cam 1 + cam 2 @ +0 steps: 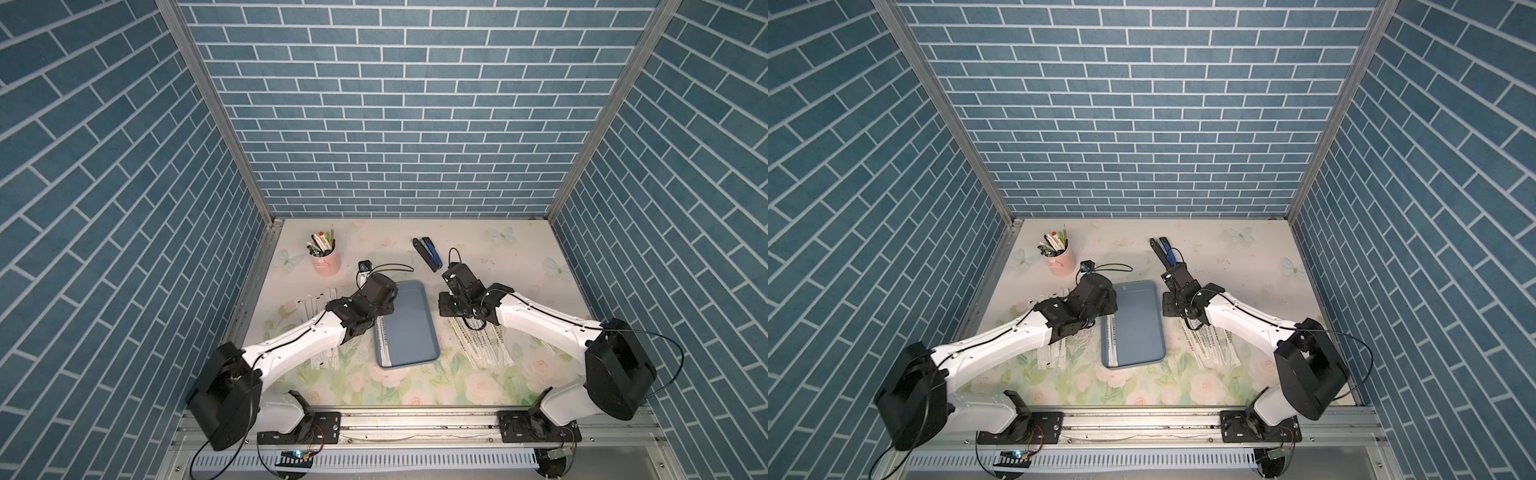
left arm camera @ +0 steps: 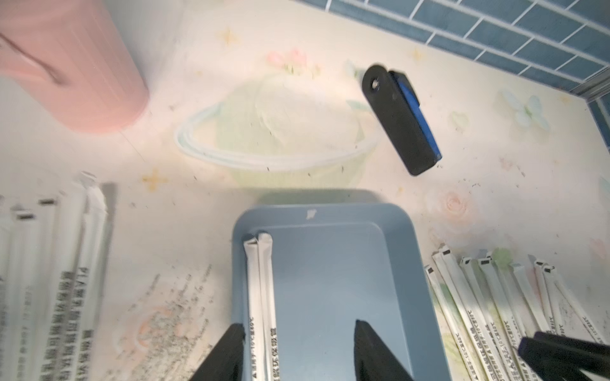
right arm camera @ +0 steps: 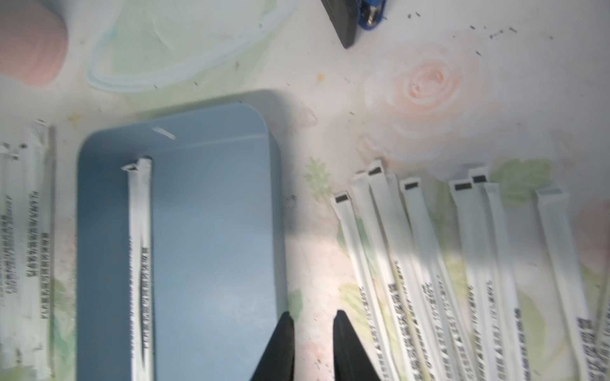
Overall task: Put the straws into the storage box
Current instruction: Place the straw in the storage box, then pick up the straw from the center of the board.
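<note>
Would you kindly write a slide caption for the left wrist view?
Open left gripper over two straws lying in the blue tray, loose straws on both sides.
</note>
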Motion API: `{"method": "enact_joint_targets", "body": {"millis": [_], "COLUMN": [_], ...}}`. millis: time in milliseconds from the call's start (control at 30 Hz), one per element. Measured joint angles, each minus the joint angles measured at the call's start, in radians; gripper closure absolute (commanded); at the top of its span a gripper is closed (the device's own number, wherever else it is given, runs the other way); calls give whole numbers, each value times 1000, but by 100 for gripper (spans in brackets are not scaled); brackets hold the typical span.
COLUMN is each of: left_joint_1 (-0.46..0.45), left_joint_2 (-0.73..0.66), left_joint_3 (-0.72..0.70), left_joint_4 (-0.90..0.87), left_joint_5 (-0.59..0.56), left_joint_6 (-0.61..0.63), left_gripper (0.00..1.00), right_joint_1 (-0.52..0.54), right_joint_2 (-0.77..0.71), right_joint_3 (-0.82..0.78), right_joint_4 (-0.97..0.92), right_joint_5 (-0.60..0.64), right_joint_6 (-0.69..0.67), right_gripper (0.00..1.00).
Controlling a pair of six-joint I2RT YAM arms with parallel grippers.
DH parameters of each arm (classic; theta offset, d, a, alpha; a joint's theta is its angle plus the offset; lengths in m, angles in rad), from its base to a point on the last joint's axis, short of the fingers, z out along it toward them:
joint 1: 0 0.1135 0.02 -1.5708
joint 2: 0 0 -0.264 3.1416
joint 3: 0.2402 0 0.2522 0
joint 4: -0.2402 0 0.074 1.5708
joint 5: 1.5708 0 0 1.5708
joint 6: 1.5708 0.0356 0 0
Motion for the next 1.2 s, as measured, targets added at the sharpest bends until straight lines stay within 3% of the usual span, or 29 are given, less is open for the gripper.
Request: {"method": "enact_joint_targets", "body": {"millis": [233,733,1200], "left_joint_1": [127,128,128], "left_joint_2": [-156,-180,-170], "left_joint_3": [-97,-146,-165], "left_joint_4": [14,45,72], "left_joint_5": [-27,-11,12], "left_joint_6": [68,48,48], "left_gripper": [35,36,36], "right_joint_1": [1,2,2], "right_joint_2": [32,177,188], "right_joint_3": [-32,-7,-8], "right_joint_4": [-96,-103,-101], "right_joint_5": [-26,-48,-6], "right_joint_6": [-92,-158,-158], "right_gripper": [70,70,73]}}
